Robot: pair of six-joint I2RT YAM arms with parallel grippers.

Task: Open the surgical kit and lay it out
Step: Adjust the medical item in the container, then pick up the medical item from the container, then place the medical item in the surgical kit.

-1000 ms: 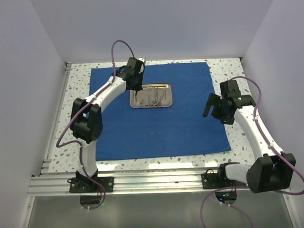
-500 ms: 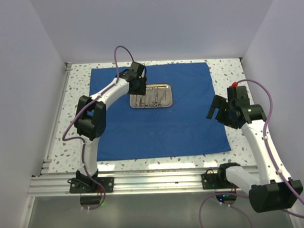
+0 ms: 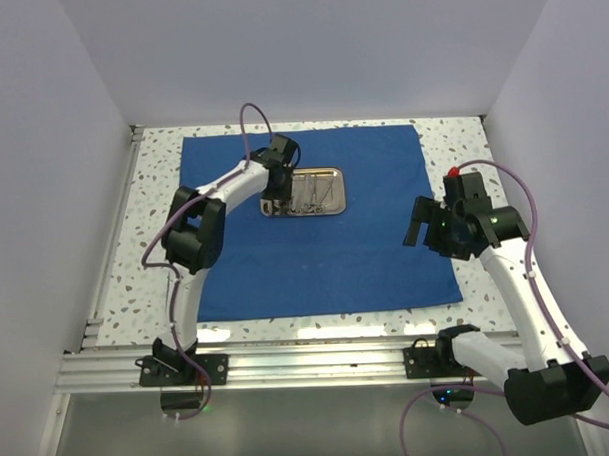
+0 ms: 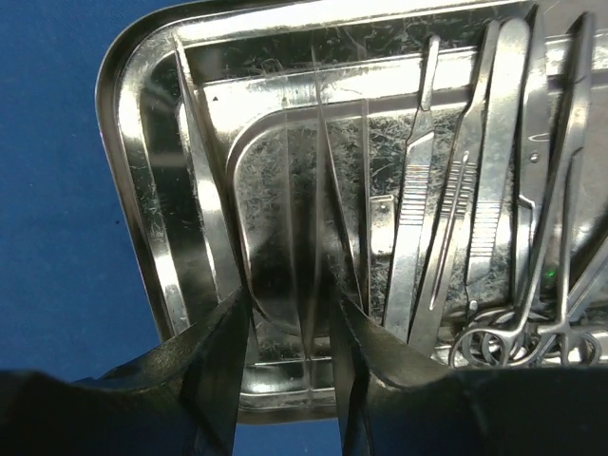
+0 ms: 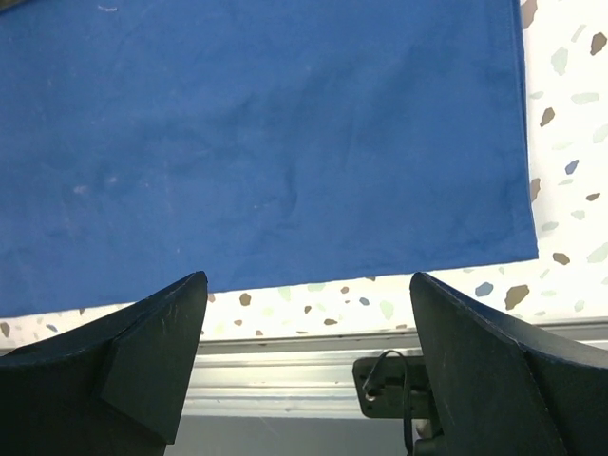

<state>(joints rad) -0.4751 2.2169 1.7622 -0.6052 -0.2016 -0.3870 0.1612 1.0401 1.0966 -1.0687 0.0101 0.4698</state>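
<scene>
Left pincer (image 4: 290,312) over tray (image 4: 142,152), perhaps touching.

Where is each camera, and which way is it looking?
Top: above and behind, looking down at the table, cloth and tray; left arm and right arm show.
Left wrist: on the left arm, looking down at instruments in the tray; left gripper shows at the bottom.
Right wrist: on the right arm, looking at the cloth's near corner and rail; right gripper shows, open.
Shared: top and left wrist see the tray; top and right wrist see the cloth's corner.
</scene>
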